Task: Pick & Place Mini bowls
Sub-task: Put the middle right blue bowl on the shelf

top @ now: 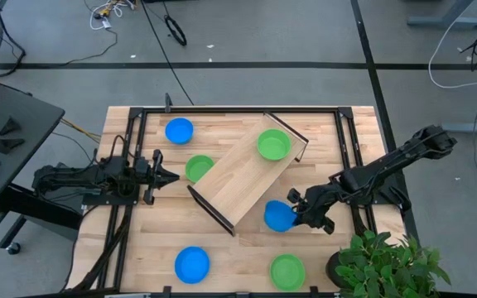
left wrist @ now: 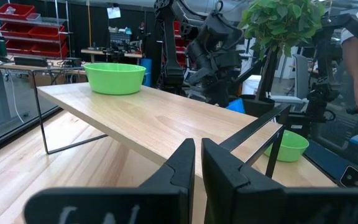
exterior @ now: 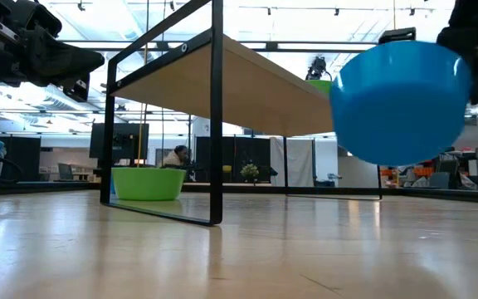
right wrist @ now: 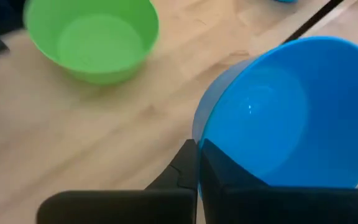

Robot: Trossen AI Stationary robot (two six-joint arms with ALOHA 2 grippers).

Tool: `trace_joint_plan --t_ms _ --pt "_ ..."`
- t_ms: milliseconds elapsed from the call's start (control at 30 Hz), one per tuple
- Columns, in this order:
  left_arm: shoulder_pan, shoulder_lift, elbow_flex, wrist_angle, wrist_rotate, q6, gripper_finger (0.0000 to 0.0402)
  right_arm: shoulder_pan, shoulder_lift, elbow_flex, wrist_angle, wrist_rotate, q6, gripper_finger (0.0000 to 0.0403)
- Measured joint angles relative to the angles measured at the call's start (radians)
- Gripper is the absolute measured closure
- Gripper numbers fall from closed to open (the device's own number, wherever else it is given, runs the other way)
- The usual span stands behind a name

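The right gripper (top: 295,217) has its jaws clenched on the rim of a blue bowl (top: 278,216), holding it tilted and clear of the bench (top: 139,248), just beside the near corner of the wooden tray (top: 243,178). Pinching the thin rim is why the bowl hangs at a slant: its weight swings below the grip. It looks to be mid-carry, probably on its way to the tray top, where a green bowl (top: 273,145) already sits near the far end.

The tray stands on black wire legs, raised off the bench and set at an angle, so a bowl has to be lifted over its edge rather than slid on.

The left gripper (top: 162,176) waits high over the bench on its own side, jaws closed on nothing, pointing toward a second green bowl (top: 199,168) beside the tray. Two blue bowls (top: 179,131) (top: 192,265) and a third green one (top: 287,271) lie spread on the bench, well apart.
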Motion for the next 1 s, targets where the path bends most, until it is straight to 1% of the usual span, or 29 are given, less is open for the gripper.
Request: trace_joint_plan --t_ms 133,400,600,700,867,1000 --pt "0.0 0.0 0.0 0.0 0.0 0.0 0.0369 0.0 -0.012 0.0 0.002 -0.086 0.098 0.0403" --pt "0.0 0.0 0.0 0.0 0.0 0.0 0.0369 0.0 -0.014 0.013 0.101 -0.126 0.233 0.0403" --pt "0.0 0.0 0.0 0.0 0.0 0.0 0.0369 -0.007 -0.014 0.063 0.16 -0.126 0.293 0.0403" --pt "0.0 0.0 0.0 0.0 0.0 0.0 0.0369 -0.014 -0.014 0.087 0.206 -0.099 0.327 0.0403" --pt "0.0 0.0 0.0 0.0 0.0 0.0 0.0369 -0.031 -0.014 0.129 0.223 -0.06 0.331 0.0403" --pt "0.0 0.0 0.0 0.0 0.0 0.0 0.0369 -0.05 -0.014 0.15 0.22 -0.057 0.33 0.0403"
